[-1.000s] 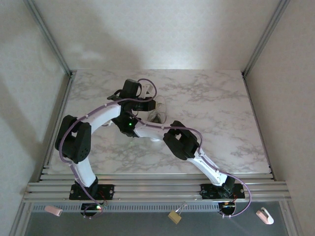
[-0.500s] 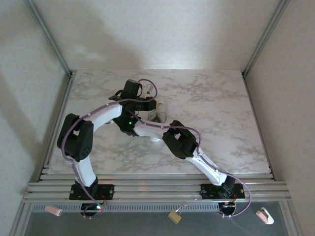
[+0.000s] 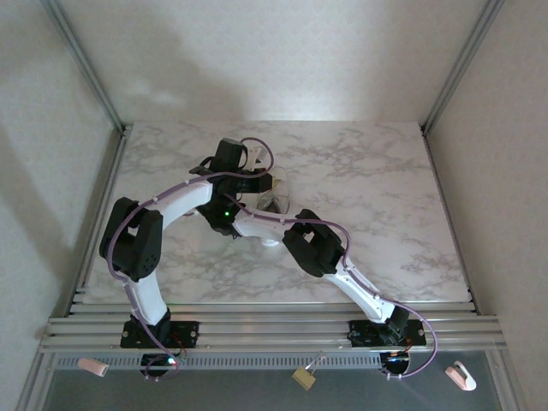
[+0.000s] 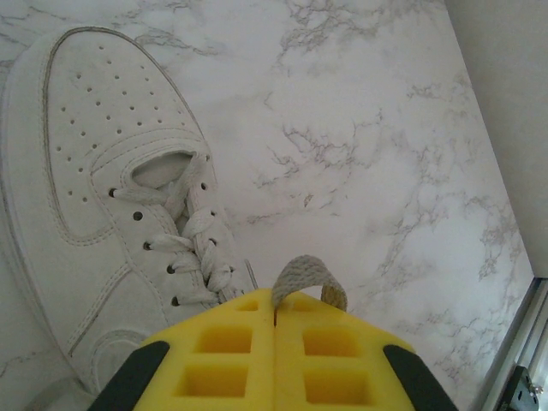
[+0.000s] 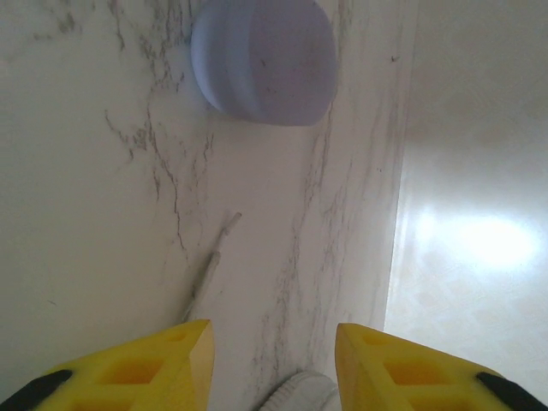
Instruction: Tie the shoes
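On the grey-veined marble tabletop (image 4: 385,128): small white perforated low-top sneaker (image 4: 94,171), 10 o'clock of left gripper (image 4: 274,308)
Left grip: clamped tight on white lace loop (image 4: 306,276)
Right gripper (image 5: 272,338): jaws parted, nothing held

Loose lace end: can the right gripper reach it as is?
Probably yes. The right gripper stands open and empty, the loose lace end lies flat on bare marble just ahead of it, and the purple round object sits well beyond.
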`<move>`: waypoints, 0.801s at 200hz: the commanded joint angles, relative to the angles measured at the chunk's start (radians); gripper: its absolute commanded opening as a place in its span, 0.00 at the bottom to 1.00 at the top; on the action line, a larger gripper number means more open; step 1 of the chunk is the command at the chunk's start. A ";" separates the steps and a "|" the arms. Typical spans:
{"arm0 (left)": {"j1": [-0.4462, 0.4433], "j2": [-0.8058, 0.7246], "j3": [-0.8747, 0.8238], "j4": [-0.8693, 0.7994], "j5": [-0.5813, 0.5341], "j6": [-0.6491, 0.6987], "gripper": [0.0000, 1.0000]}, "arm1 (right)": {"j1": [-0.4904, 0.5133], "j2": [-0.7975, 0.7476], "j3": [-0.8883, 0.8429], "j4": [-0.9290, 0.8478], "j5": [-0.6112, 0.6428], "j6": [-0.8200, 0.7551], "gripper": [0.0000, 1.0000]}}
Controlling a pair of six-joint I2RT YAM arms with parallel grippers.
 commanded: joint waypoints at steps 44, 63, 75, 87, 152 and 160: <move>-0.006 0.013 0.012 -0.015 0.014 0.001 0.00 | 0.130 -0.153 -0.113 0.046 -0.027 0.096 0.42; -0.006 0.011 0.011 -0.013 0.016 0.007 0.00 | 0.159 -0.191 -0.184 0.055 -0.035 0.156 0.41; -0.006 0.006 0.007 -0.005 0.011 0.013 0.00 | 0.179 -0.241 -0.258 0.083 -0.047 0.209 0.40; -0.003 -0.002 0.000 0.006 0.008 0.021 0.00 | 0.192 -0.307 -0.327 0.090 -0.067 0.279 0.40; 0.004 -0.023 -0.025 0.080 -0.025 0.031 0.00 | 0.217 -0.880 -0.856 0.102 -0.366 0.738 0.44; 0.003 -0.029 -0.039 0.098 -0.040 0.028 0.00 | 0.217 -0.960 -0.929 0.128 -0.380 0.806 0.45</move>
